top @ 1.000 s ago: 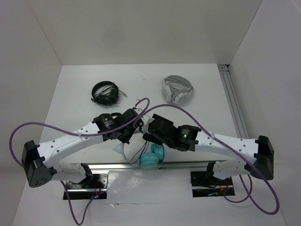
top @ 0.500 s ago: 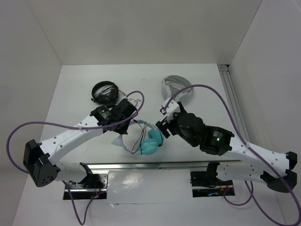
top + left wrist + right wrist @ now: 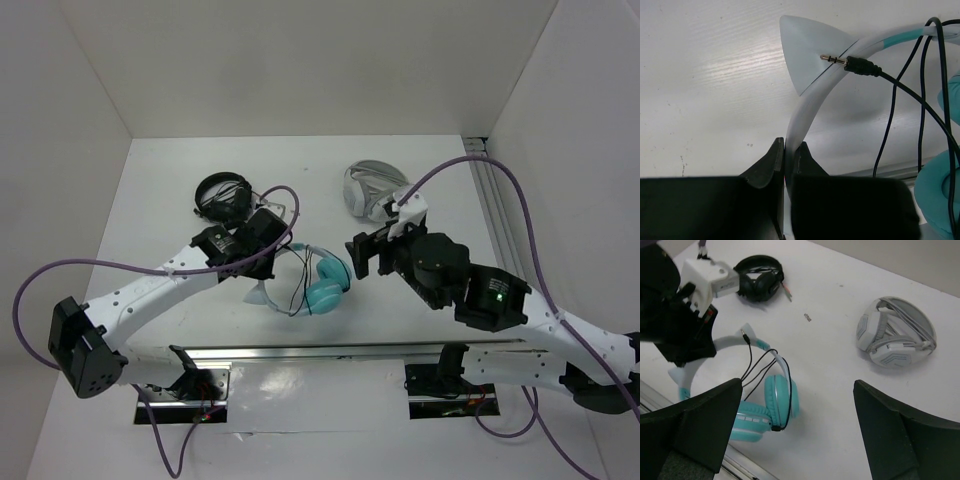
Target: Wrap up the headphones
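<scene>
The teal headphones [image 3: 325,283] are held up over the white table near its front middle, with a pale headband [image 3: 810,100] and a thin black cable [image 3: 900,95] looped over it; the cable's plug [image 3: 850,62] lies on the band. They also show in the right wrist view [image 3: 775,402]. My left gripper [image 3: 272,262] is shut on the headband, which sits pinched between its fingers [image 3: 765,165]. My right gripper [image 3: 362,255] is open and empty, just right of the teal ear cups and apart from them.
All-black headphones [image 3: 222,196] lie at the back left, behind my left gripper. White and grey headphones [image 3: 375,190] lie at the back right, behind my right gripper. A metal rail [image 3: 330,352] runs along the table's front edge. A small loose piece [image 3: 808,317] lies between them.
My left gripper has carried the headband up the table, away from the front rail. My right gripper has let go, swung right and back, and now hangs open beside the ear cups.
</scene>
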You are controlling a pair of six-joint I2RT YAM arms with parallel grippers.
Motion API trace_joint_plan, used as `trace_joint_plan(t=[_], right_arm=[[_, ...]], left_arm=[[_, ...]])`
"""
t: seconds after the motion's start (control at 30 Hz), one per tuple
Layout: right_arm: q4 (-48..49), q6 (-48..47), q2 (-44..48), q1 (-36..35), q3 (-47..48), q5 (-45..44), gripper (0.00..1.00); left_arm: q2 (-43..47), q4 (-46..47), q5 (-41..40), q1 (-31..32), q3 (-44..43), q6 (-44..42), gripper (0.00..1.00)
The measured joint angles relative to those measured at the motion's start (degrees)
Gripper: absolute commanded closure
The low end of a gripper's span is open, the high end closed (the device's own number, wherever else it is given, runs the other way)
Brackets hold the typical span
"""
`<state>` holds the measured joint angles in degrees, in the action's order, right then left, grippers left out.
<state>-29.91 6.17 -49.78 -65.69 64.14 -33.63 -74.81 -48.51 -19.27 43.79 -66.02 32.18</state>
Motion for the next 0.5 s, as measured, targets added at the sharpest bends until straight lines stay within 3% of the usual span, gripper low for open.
trace_joint_plan(t=[0.33,0.5], right_arm=[[-9.0,10.5,2.2,0.0,9.4,-7.7,0.01],[-12.4,13.6,3.1,0.0,13.2,-7.0,0.01]], left_arm=[[0.8,3.3,-3.0,0.6,1.9,2.9,1.00],[0.8,5.0,-6.6,0.9,3.9,5.7,1.00]])
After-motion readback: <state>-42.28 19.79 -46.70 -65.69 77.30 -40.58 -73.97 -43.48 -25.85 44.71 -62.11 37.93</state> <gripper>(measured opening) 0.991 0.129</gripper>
